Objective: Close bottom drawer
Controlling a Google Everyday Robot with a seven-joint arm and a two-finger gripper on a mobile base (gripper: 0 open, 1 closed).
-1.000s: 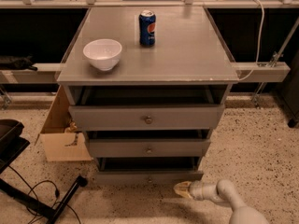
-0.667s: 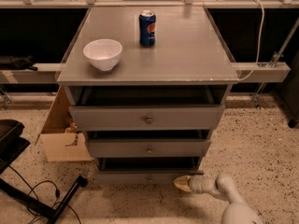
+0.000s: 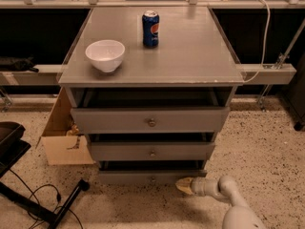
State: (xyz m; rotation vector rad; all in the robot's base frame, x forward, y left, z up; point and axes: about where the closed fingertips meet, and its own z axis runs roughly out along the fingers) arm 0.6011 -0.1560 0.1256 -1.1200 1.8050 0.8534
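The bottom drawer (image 3: pixel 151 177) is the slimmest grey front, low on the grey cabinet, with a small round knob (image 3: pixel 153 179). It stands pulled out a little, with a dark gap above it. My gripper (image 3: pixel 183 185) comes in from the lower right on a white arm (image 3: pixel 224 190). Its tan tip sits at the right end of the bottom drawer's front, close to the floor. Above are the middle drawer (image 3: pixel 151 151) and the top drawer (image 3: pixel 150 120), both slightly out.
A white bowl (image 3: pixel 105 55) and a blue soda can (image 3: pixel 150 28) stand on the cabinet top (image 3: pixel 190 51). A cardboard box (image 3: pixel 62 137) sits on the speckled floor at the left. A black stand and cable (image 3: pixel 43 204) lie at the lower left.
My gripper has moved forward along the floor toward the bottom drawer's right end. The bottom drawer has moved in a little. The other drawers, bowl and can have not moved.
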